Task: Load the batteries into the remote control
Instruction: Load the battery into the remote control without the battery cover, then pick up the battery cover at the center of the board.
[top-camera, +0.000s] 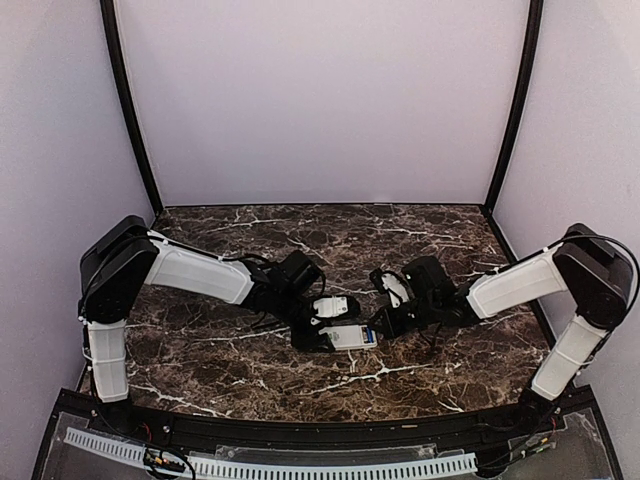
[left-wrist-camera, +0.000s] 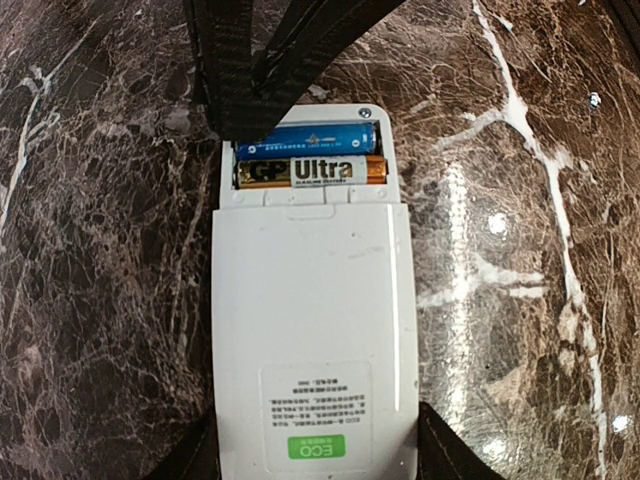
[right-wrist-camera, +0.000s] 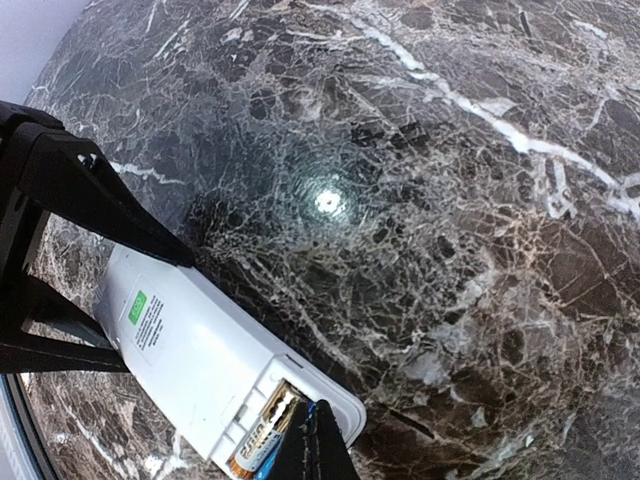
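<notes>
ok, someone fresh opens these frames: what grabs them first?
The white remote control lies face down mid-way across the dark marble table. Its battery bay is open, with a blue battery and a gold-and-black GP Ultra battery side by side inside. The left gripper clamps the remote's sides, and the shut right gripper has its tip at the open bay.

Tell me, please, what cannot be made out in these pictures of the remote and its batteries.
- Left wrist: the right pincer covers the blue battery's left end.
- Right wrist: that pincer's tip covers much of the blue battery; most of the GP battery shows.
- Top: the remote control is too small to show its batteries' labels.
- All views: its button face is turned down.
</notes>
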